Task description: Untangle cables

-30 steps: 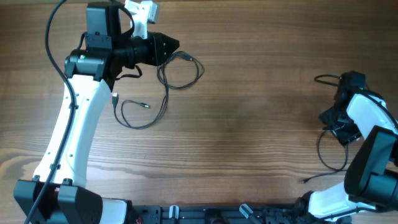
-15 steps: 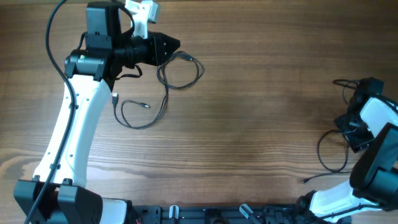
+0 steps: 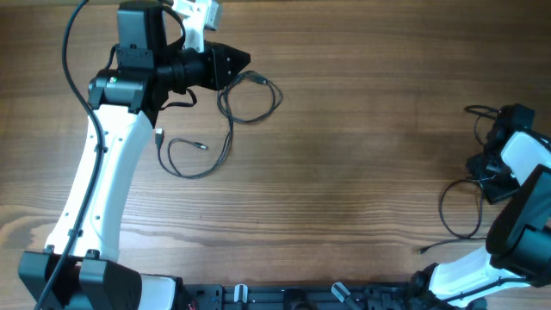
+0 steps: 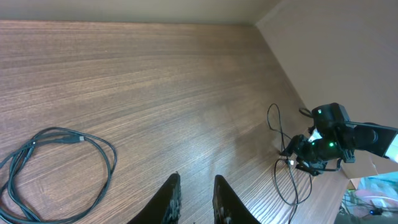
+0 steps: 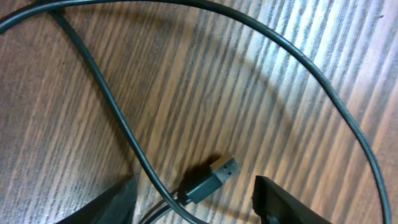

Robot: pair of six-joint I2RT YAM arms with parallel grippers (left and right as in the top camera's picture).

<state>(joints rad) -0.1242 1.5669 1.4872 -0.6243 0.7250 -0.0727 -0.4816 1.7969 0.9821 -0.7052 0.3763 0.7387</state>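
One thin black cable lies at the upper left in loose loops: one (image 3: 281,97) just right of my left gripper (image 3: 238,62), the other (image 3: 207,175) below it. The left wrist view has the first loop (image 4: 56,130) left of my left gripper (image 4: 198,198), whose fingers stand slightly apart with nothing between them. A second cable (image 3: 442,207) curls by the right arm (image 3: 521,155). In the right wrist view its USB plug (image 5: 214,177) lies on the wood between the fingers of my open right gripper (image 5: 199,205), touching neither.
The wooden table (image 3: 362,129) runs between the two arms. The left arm's thick black wiring (image 3: 69,60) arcs at the upper left. In the left wrist view a wall edge (image 4: 292,81) borders the table's far side.
The right arm has swung toward the table's right edge, and its jaws have narrowed a little. The left arm and its two loops have not moved.
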